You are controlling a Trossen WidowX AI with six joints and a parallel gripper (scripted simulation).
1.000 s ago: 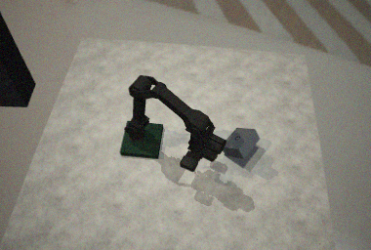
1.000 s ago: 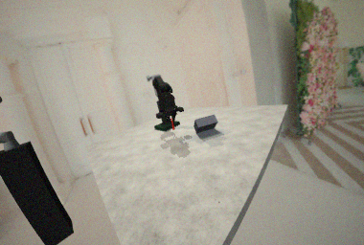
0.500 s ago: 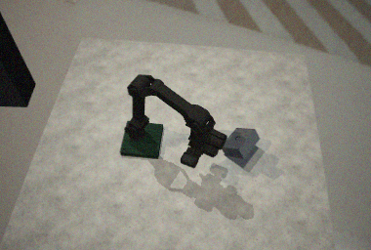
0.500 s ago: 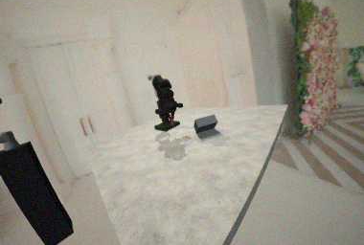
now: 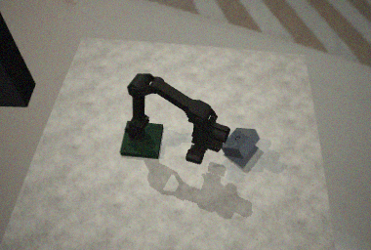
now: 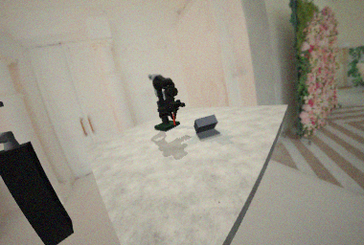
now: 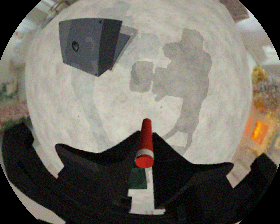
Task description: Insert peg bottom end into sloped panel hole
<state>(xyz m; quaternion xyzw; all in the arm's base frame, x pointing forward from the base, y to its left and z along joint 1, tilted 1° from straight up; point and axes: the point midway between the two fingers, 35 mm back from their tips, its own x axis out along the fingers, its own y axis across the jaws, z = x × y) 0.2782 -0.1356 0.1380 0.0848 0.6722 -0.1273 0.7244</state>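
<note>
Black parts make up the robot arm [image 5: 172,95] [image 6: 165,91] in the top view. It stands on a green square [image 5: 148,150] [image 6: 162,127] [image 7: 138,180] and bends over the pale, blotchy table [image 5: 98,205] [image 6: 158,187] [image 7: 106,95]. Its gripper [image 5: 210,139] [image 6: 173,111] [image 7: 145,135] is near a blue-gray block [image 5: 235,149] [image 6: 206,123] [image 7: 83,30] with a sloped face. A small dark spot on the block is the hole [image 5: 238,138] [image 7: 75,46]. The peg cannot be seen from up here. A gray shadow of the arm lies on the table.

From the outside view, the arm looks small. A thin red peg [image 6: 174,120] [image 7: 147,131] pokes down under the gripper, almost straight up and down. The block sits apart from the peg, off to the right in the picture. I cannot tell from here if the peg's low end touches the table.

Down in the wrist view, the gripper is pinching the red peg between its two black fingers. The peg is round, with a pale band near the end closest to the camera. The block is at the top left, well apart from the peg. The round hole shows dark in its face, and the peg is outside it.
</note>
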